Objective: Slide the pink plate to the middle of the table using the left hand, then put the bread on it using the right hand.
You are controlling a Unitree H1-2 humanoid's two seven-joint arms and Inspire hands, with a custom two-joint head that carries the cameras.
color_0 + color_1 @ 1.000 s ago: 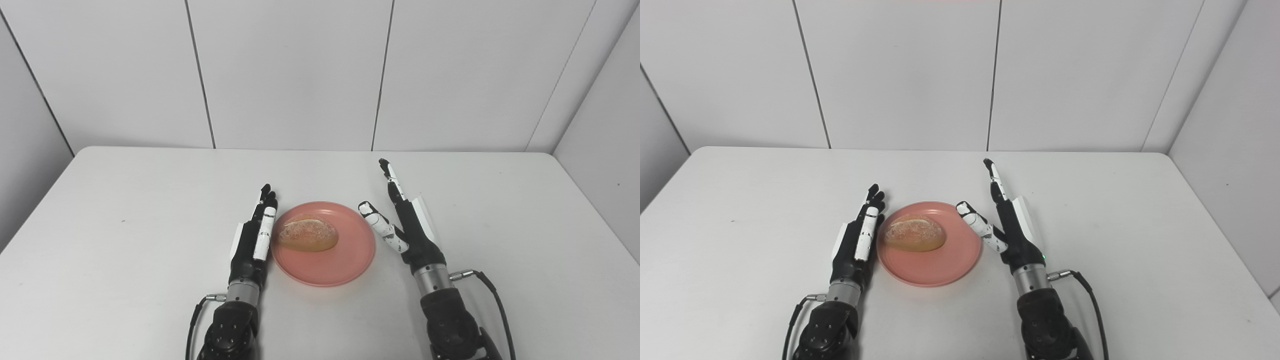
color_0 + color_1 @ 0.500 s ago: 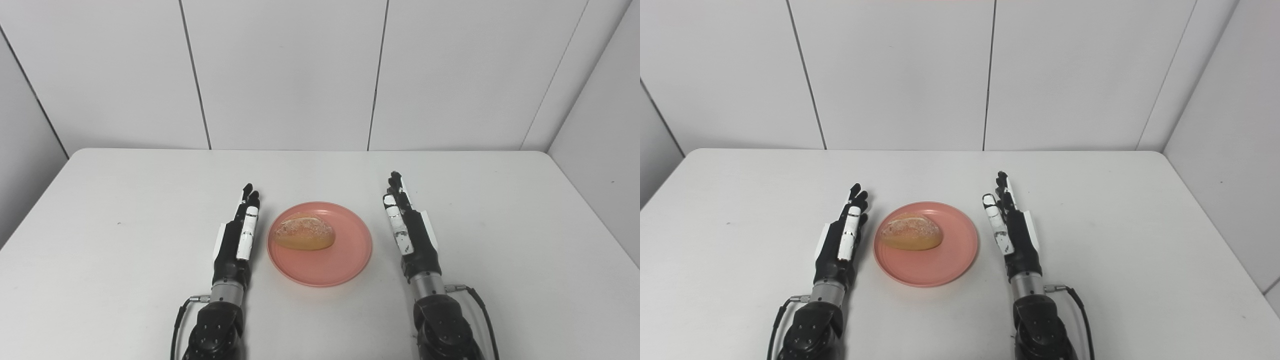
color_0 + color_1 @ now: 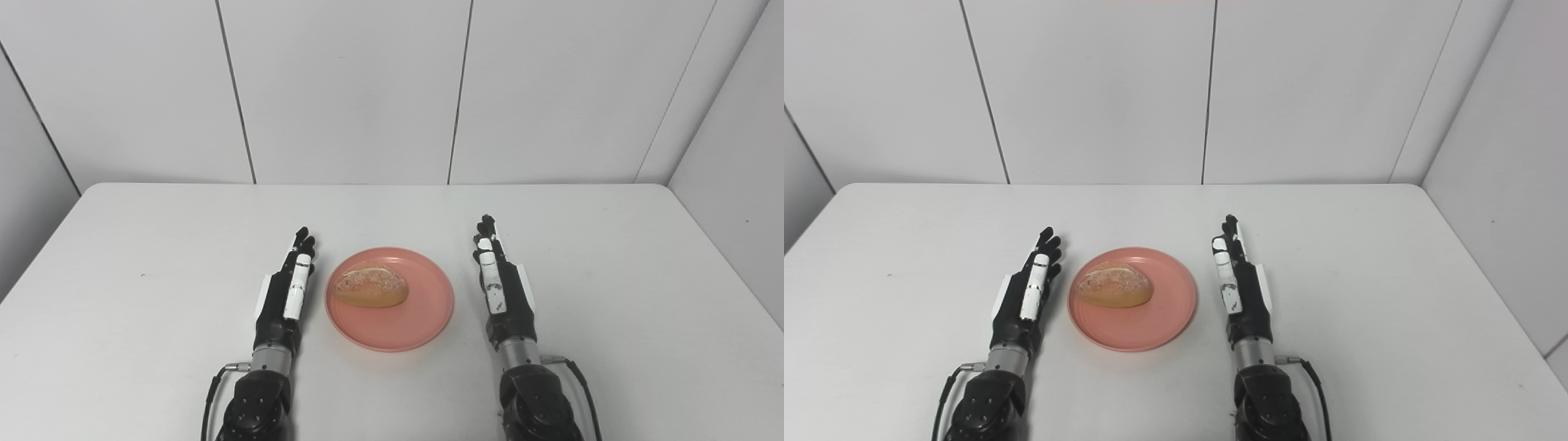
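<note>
The pink plate [image 3: 422, 318] sits at the middle of the white table [image 3: 122, 245]. A golden bread roll [image 3: 371, 293] lies on the plate's left half. My left hand [image 3: 285, 296] rests just left of the plate, fingers stretched straight forward, holding nothing and not touching the plate. My right hand [image 3: 502, 288] rests a little right of the plate, fingers straight and together, holding nothing. The same scene shows in the right eye view, with the plate [image 3: 1164, 312], the bread [image 3: 1115, 293], the left hand [image 3: 1024, 299] and the right hand [image 3: 1240, 288].
White wall panels [image 3: 349, 92] stand behind the table's far edge, and side walls close in at left and right. Cables run from both wrists near the picture's bottom edge.
My right hand drew back from the plate's right rim and brought its thumb in beside its fingers. My left hand moved slightly left, away from the plate. The camera shifted slightly.
</note>
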